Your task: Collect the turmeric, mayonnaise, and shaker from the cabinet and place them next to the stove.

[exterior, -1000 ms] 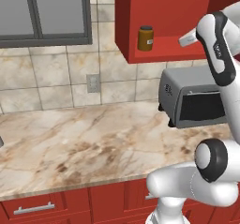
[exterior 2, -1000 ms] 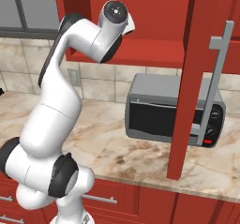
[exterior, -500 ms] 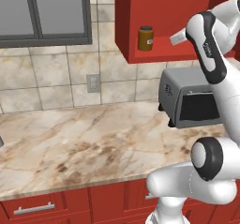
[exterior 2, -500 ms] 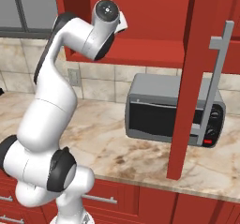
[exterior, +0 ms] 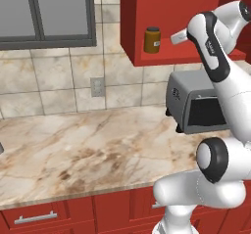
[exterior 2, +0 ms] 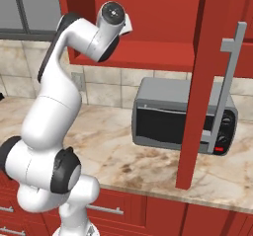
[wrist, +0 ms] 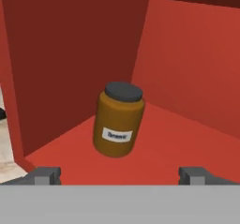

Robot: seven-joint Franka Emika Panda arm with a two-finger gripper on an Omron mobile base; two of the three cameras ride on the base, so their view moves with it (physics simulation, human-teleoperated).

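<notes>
Turmeric [wrist: 118,120] upright on cabinet [wrist: 187,68] shelf.
Tool [wrist: 119,175] spread wide before turmeric, clear of it; label readable from hand view alone.

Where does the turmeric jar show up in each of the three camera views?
Left base view: turmeric jar upper centre-right, standing on the open red cabinet shelf.
Right base view: I can't pick the jar out.
Hand view: the jar sits centre, upright, ahead of the open fingers.
Shared landmark: the red cabinet shelf.
</notes>
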